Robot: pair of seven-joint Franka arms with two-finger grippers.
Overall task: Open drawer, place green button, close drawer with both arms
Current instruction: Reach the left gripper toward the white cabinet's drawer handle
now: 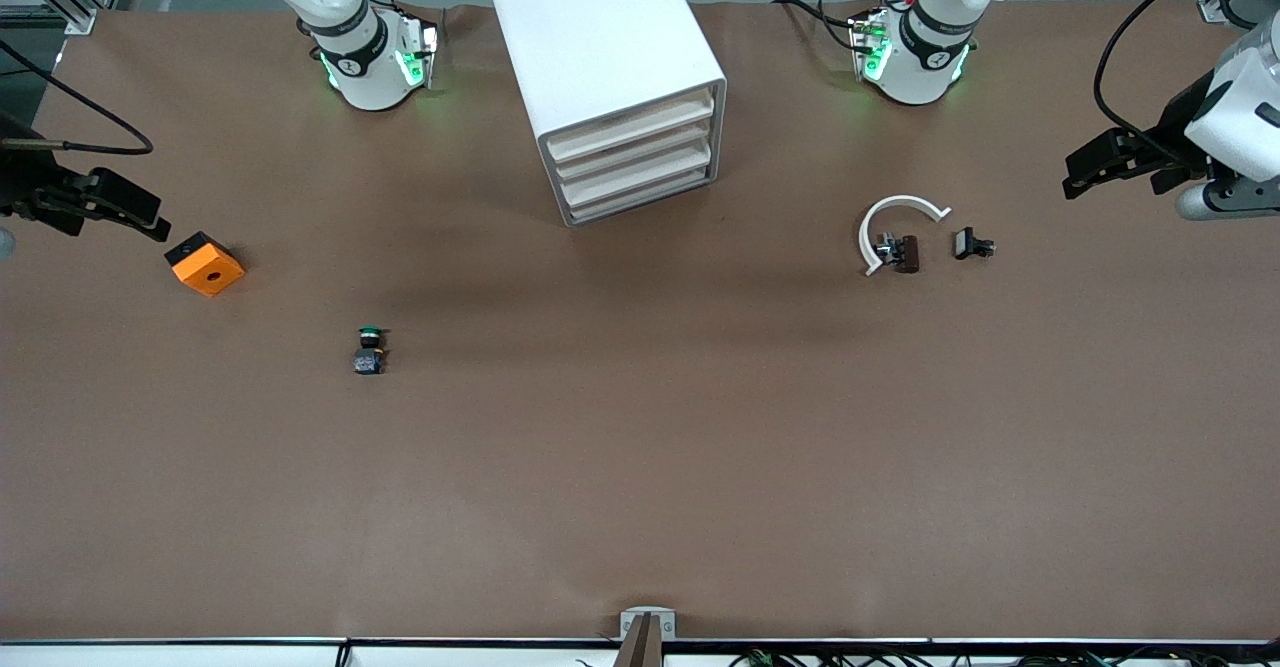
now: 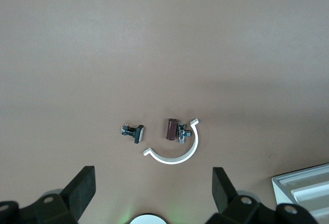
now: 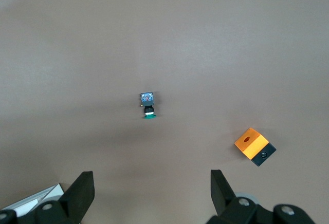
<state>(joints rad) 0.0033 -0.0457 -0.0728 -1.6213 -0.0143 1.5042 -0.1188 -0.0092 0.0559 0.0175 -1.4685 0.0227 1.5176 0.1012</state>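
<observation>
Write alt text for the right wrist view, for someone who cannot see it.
A small green-capped button lies on a brown table, with an orange cube nearby. The right gripper hangs open above them; a white cabinet corner shows.

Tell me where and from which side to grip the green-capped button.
Grip the button across its dark body, just under the green cap, coming straight down from above. It lies tipped on the bare table with nothing beside it, so open fingers should fit astride the narrow body.
</observation>
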